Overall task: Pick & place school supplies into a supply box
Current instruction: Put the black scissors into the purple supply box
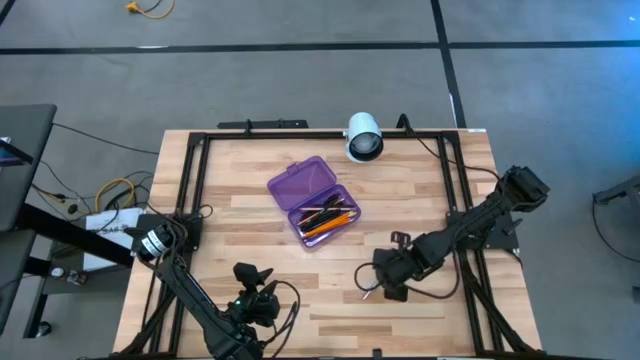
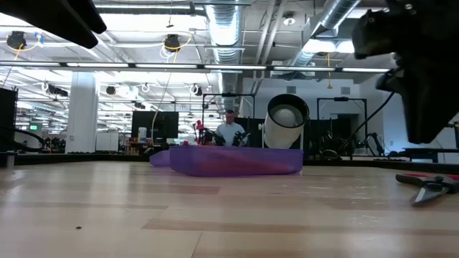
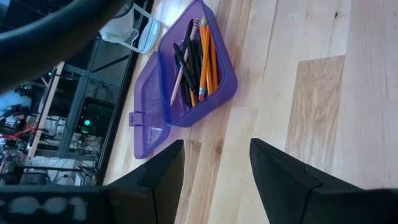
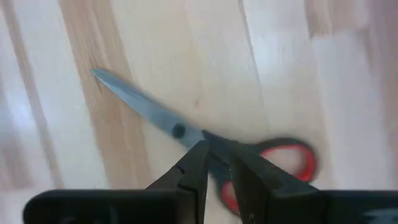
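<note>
The purple supply box [image 1: 312, 200] lies open at the table's middle, with orange pencils and black pens [image 3: 198, 59] in its tray and its lid [image 3: 146, 106] flat beside it. Scissors with red handles [image 4: 186, 134] lie flat on the wood right of the box, also visible in the low view [image 2: 430, 188]. My right gripper [image 4: 216, 168] hangs above them pointing down. Only a narrow gap separates its fingers, and it stands over the handle end without touching it. My left gripper [image 3: 214, 180] hovers open near the table's front edge, facing the box.
A white cylindrical lamp [image 1: 363, 138] stands at the far edge behind the box. Black frame rails [image 1: 195, 200] run along the table's left, right and far sides. A person [image 2: 229, 129] sits in the room beyond the table. Bare wood lies between the scissors and the box.
</note>
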`<state>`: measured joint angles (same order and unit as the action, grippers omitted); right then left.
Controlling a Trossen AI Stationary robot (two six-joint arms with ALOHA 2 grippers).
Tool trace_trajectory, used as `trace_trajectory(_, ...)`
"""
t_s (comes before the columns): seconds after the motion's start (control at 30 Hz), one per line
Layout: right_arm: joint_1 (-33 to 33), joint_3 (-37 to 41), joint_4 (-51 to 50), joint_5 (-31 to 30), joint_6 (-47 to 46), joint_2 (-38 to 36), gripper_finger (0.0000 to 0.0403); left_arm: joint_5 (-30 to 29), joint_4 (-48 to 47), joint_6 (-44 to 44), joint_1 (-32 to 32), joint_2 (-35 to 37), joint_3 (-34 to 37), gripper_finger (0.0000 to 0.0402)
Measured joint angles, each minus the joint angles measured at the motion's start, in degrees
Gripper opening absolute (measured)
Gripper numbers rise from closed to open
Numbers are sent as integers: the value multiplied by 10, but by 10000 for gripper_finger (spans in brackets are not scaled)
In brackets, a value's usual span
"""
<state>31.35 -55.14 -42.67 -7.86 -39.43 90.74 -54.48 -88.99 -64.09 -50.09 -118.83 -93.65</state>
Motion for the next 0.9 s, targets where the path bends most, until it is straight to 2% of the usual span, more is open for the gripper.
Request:
trace_trajectory(0.1,3,-4,-24,-11,96,0,58,2,0,0,0,0,0,176)
trace_trajectory(0.2,14,0,-43,-56,187,0,58,2,0,0,0,0,0,176)
trace_trajectory(0.3,15,17,-45,-70,242,0,58,2,0,-1,0,0,0,176)
trace_trajectory(0.63,20,55,-31,-49,244,0,58,2,0,-2,-1,0,0,176)
trace_trajectory(0.8,40,74,-29,-45,298,0,58,2,0,1,-1,0,0,176)
trace_trajectory(0.9,47,74,-26,-51,291,0,63,1,0,1,-1,0,0,176)
